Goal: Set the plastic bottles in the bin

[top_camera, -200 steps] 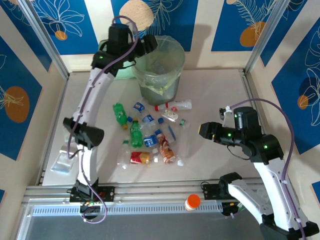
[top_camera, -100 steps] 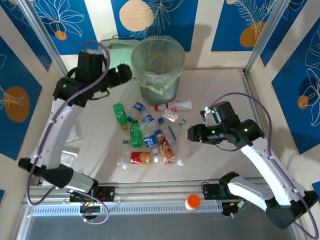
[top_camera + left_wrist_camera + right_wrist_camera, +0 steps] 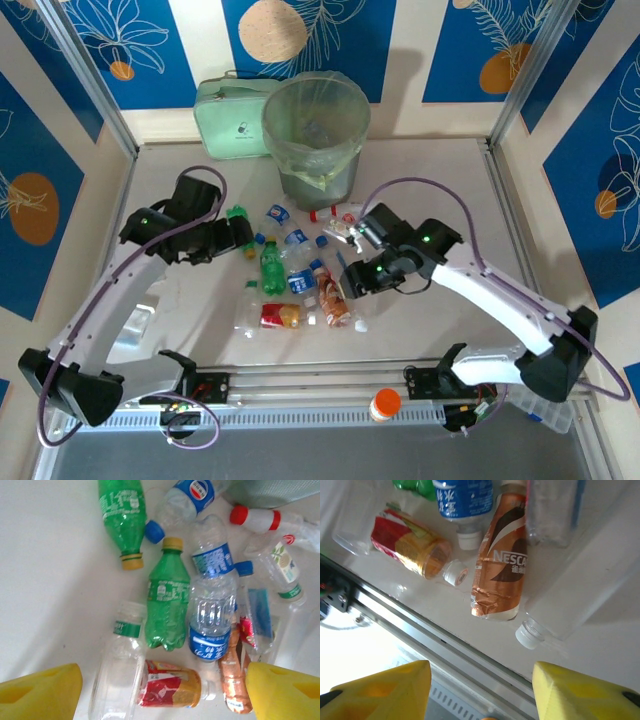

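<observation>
Top external view: both arms lean over the plastic bottles, strewn flat on the table just in front of the bin, which stands upright to receive them. The left gripper hovers wide open beside a green bottle, apparently lining up a pick; the right gripper, parted more narrowly and empty, hangs over a brown coffee bottle

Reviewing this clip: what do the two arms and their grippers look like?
The left arm and right arm both have white links with black joint housings that carry small green lights. A purple cable loops along each arm. The left gripper and right gripper are black. Their fingers are blocky and yellow in the wrist views.
</observation>
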Action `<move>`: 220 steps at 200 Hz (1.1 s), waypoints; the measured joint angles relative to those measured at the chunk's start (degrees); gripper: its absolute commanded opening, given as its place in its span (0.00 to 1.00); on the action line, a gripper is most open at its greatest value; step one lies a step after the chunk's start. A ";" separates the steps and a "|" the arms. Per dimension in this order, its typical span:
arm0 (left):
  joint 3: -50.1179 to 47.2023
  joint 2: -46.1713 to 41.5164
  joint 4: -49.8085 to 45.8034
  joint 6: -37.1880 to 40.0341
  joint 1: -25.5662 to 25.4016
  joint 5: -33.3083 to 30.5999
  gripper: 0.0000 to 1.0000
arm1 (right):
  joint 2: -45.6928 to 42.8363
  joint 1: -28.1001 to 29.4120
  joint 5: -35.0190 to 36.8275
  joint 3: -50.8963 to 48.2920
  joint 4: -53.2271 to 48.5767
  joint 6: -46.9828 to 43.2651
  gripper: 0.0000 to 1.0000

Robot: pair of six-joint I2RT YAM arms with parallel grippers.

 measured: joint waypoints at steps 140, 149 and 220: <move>-1.88 -4.11 -3.23 -1.20 1.18 3.04 0.85 | 31.12 9.38 11.85 8.35 -0.04 2.69 0.72; -1.90 -4.52 -3.23 -0.96 1.18 3.04 0.85 | 32.48 9.38 12.46 8.59 -0.13 3.30 0.72; 0.42 -5.40 -5.18 2.01 1.18 3.02 0.85 | 37.57 8.48 13.44 10.32 2.05 4.31 0.66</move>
